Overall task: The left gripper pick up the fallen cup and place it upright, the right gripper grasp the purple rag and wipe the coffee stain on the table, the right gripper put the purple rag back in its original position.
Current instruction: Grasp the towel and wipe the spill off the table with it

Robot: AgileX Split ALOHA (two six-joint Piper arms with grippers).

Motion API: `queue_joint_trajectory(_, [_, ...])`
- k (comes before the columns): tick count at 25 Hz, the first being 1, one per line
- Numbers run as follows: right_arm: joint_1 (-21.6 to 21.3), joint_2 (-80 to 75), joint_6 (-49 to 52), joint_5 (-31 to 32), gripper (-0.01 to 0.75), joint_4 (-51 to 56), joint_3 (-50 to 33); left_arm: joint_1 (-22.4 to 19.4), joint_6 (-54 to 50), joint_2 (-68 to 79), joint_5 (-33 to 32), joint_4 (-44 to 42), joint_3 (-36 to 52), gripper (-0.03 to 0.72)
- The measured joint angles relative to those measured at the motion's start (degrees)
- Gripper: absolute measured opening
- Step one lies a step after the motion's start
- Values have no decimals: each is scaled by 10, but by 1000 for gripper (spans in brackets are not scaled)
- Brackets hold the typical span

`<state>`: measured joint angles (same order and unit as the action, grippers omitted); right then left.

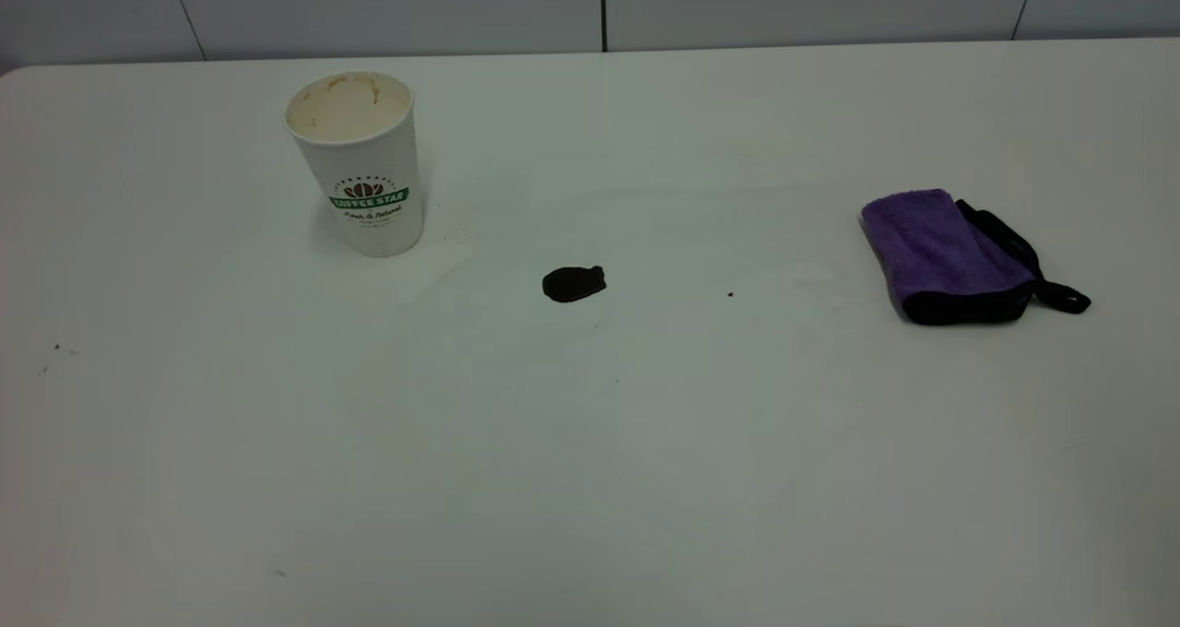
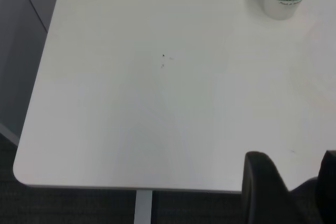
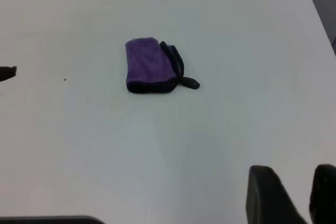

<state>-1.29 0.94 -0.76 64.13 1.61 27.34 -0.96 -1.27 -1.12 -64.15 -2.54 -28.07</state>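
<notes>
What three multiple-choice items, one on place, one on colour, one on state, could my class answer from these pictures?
1. Where does the coffee stain lie on the table?
A. Between cup and rag
B. Inside the cup
C. Under the rag

2. What colour is the rag?
A. Yellow
B. Purple
C. Red

3. How does the cup stand?
A. On its side
B. Upside down
C. Upright

Answers: 1 A, the blob sits on bare table between them. 2 B, purple cloth with black edging. 3 C, its open mouth faces up.
</notes>
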Motion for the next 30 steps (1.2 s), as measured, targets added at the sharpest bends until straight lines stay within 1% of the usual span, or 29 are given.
queue_joint_trajectory(3, [0, 0, 16, -1, 242, 5, 1, 0, 0, 0, 0, 0, 0, 284])
queue_joint_trajectory(5, [0, -8, 41, -1, 274, 6, 13, 0, 0, 0, 0, 0, 0, 284])
queue_joint_trajectory(7, [0, -46, 52, -14, 345, 0, 44, 0, 0, 0, 0, 0, 0, 284])
queue_joint_trajectory(10, [0, -154, 48, -54, 514, -20, 98, 0, 0, 0, 0, 0, 0, 284])
queue_joint_trajectory(12, [0, -245, 35, -86, 643, -29, 131, 0, 0, 0, 0, 0, 0, 284])
queue_joint_trajectory(13, [0, -298, 29, -102, 685, -32, 148, 0, 0, 0, 0, 0, 0, 284])
queue_joint_trajectory(14, [0, -351, 24, -118, 705, -32, 164, 0, 0, 0, 0, 0, 0, 284])
queue_joint_trajectory(16, [0, -449, 18, -142, 725, -32, 192, 0, 0, 0, 0, 0, 0, 284])
queue_joint_trajectory(19, [3, -590, 3, -181, 728, -30, 229, 0, 1, 0, 0, 0, 0, 284])
queue_joint_trajectory(25, [25, -824, -21, -284, 728, -30, 288, 0, 1, 0, 0, 0, 0, 284])
queue_joint_trajectory(30, [55, -989, -22, -321, 728, -42, 346, 0, 2, 0, 0, 0, 0, 284])
